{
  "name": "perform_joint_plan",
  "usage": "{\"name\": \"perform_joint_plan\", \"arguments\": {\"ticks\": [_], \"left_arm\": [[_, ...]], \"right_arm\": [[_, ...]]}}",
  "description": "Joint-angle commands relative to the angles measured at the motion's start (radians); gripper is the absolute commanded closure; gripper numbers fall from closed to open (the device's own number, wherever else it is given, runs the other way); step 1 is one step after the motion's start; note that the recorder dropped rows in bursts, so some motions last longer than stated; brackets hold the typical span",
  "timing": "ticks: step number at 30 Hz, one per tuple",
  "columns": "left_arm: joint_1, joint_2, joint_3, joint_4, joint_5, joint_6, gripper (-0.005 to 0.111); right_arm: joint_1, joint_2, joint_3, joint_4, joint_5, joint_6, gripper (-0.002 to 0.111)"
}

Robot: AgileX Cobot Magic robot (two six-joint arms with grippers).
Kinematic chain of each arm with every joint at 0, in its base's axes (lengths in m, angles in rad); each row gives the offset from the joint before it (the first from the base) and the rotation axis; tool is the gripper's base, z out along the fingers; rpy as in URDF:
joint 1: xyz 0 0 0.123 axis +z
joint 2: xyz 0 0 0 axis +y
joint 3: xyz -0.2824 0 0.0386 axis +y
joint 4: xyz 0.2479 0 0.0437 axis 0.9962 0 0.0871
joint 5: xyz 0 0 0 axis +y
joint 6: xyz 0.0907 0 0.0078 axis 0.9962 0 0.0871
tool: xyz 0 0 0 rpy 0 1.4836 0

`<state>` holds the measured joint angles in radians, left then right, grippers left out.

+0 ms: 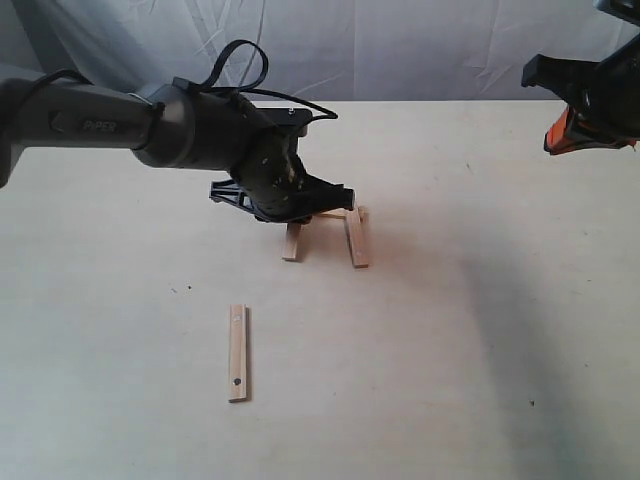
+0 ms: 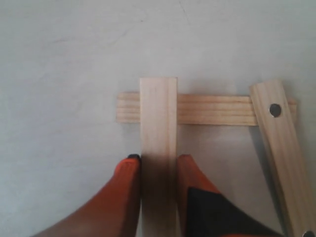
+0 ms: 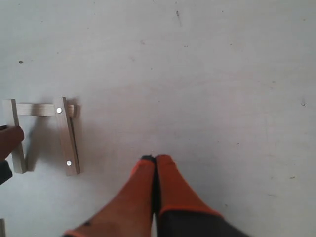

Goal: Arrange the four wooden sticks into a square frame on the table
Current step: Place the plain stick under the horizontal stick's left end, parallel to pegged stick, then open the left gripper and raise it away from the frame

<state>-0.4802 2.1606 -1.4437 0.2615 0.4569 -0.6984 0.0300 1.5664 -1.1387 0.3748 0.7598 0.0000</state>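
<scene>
**A:** Fingers (image 2: 127, 190) of the left gripper (image 2: 158, 160) pinch a slat (image 2: 158, 118) by its edges. Its far end lies over the cross slat (image 2: 212, 109), and the holed slat (image 2: 281, 148) crosses the other end.

**B:** So this is the third side?

**A:** I judge so. The next move is to release it squarely, then fetch the fourth stick (image 1: 237, 352), which lies alone, well apart. The right gripper (image 3: 156, 160) hangs empty, fingers pressed together.

**B:** Surroundings?

**A:** Pale matte table (image 1: 450, 380), with white cloth (image 1: 400, 50) behind.
</scene>
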Motion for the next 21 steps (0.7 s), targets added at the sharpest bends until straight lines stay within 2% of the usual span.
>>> {"name": "perform_joint_plan", "arguments": {"ticks": [1,10,15,17,21], "left_arm": [[0.0,0.001,-0.004,0.023,-0.011,0.002,0.078],[0.0,-0.001,-0.004,0.026,0.006,0.002,0.076],[0.0,-0.048,-0.004,0.057,0.097,0.002,0.078],[0.0,-0.074,-0.004,0.08,0.159,0.002,0.084],[0.0,-0.126,-0.004,0.09,0.263,0.038,0.107]], "right_arm": [[-0.007,-0.003,0.002,0.005,-0.015,-0.008,0.108],[-0.007,-0.003,0.002,0.005,-0.015,-0.008,0.108],[-0.007,-0.003,0.002,0.005,-0.017,-0.01,0.108],[-0.007,-0.003,0.002,0.005,-0.015,-0.01,0.108],[0.004,-0.003,0.002,0.002,-0.015,-0.046,0.108]]}}
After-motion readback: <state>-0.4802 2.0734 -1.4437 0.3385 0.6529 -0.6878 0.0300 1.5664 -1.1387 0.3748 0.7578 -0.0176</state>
